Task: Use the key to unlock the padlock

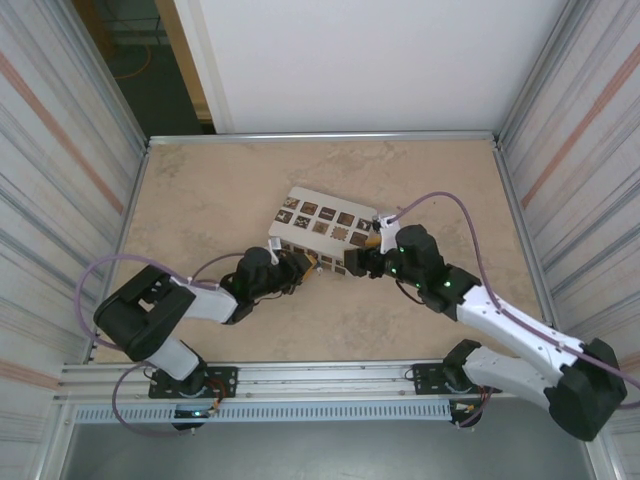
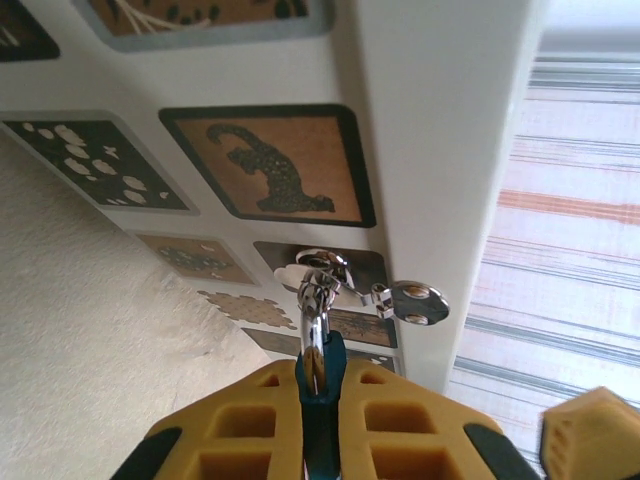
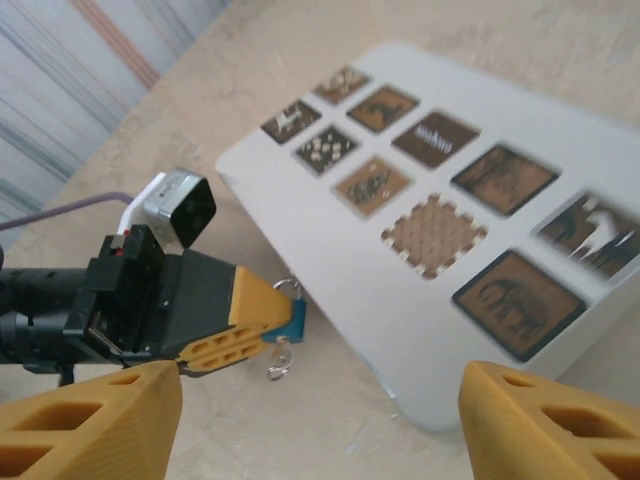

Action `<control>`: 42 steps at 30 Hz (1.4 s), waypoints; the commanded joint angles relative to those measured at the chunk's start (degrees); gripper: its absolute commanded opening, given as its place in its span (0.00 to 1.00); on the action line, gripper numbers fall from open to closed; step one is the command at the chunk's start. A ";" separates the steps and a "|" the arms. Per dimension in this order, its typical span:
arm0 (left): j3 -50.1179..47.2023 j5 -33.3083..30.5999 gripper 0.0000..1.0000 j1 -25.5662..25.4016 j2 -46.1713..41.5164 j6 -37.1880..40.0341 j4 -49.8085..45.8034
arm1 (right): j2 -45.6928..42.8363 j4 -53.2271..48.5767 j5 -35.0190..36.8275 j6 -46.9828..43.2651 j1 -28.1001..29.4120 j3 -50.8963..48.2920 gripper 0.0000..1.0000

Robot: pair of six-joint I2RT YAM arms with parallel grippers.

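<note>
Lettering on tile blurs; left gripper clamps padlock.

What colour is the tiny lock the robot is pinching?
The padlock is blue with a silvery loop, clearest in the right wrist view.

My left hand: fingers yellow plastic, matt, w/ moulded hollows. Right hand: same matt yellow plastic. Padlock: blue body, smooth, slight sheen; shackle bright polished metal. Key: shiny silvery metal, mirror glints. White box: smooth, satin finish; painted wood vs plastic, can't tell. Its tiles: brown, matt, printed-looking, w/ mostly dark borders. Table: beige, stone-look, matt, fine grain up close.
</note>
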 commanded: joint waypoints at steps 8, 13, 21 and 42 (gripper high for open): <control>3.05 0.24 0.00 -0.25 -4.07 1.68 -5.12 | -5.54 4.23 5.60 -28.96 4.80 -6.01 0.85; 3.18 0.50 0.00 -0.22 -3.77 1.22 -5.70 | -1.98 0.26 9.47 -38.33 8.58 -4.40 0.87; 3.71 1.11 0.00 -0.24 -3.20 -0.15 -6.51 | 2.01 4.23 12.40 -53.41 13.09 -6.01 0.91; 3.84 1.41 0.00 -0.27 -2.78 -2.08 -7.37 | 15.33 28.12 12.91 -58.86 15.45 -10.87 0.83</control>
